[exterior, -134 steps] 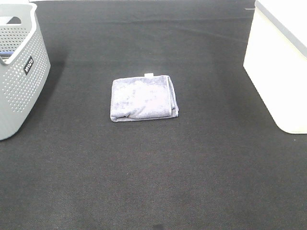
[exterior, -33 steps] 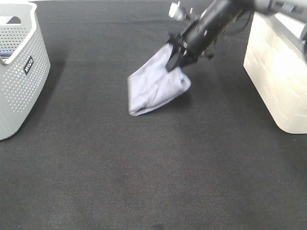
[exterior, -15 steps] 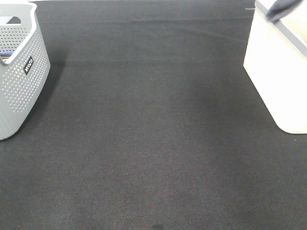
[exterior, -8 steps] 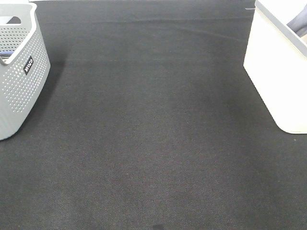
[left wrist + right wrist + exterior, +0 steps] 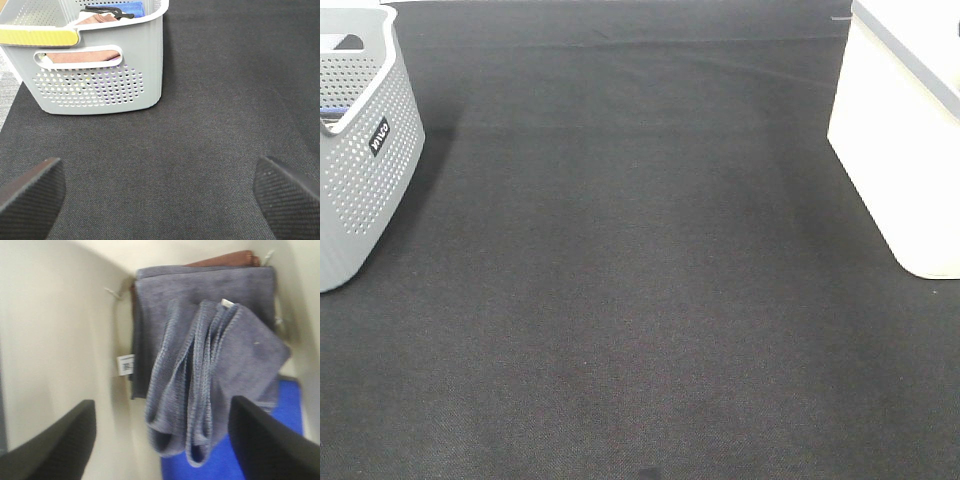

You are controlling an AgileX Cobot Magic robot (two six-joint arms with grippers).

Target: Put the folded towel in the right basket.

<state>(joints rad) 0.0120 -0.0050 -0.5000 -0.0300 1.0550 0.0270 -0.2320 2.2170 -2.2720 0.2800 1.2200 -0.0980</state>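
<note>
The folded lavender-grey towel (image 5: 220,370) shows only in the right wrist view. It lies inside the white right basket (image 5: 60,330), on top of another grey towel (image 5: 165,295) and a blue cloth (image 5: 280,440). My right gripper (image 5: 162,450) is open over it, with its dark fingers (image 5: 55,450) wide apart on either side and not touching it. In the exterior view the white basket (image 5: 905,140) stands at the right edge; the towel and both arms are out of sight there. My left gripper (image 5: 160,200) is open and empty above the black mat.
A grey perforated basket (image 5: 360,150) stands at the left edge. It also shows in the left wrist view (image 5: 100,75), holding brown and blue cloths. A brown cloth (image 5: 225,260) lies at the bottom of the white basket. A black mat (image 5: 640,280) covers the table.
The towel was lifted off the mat and carried to the right basket. The dark shape at the basket's rim half a second ago has gone from the exterior view.
</note>
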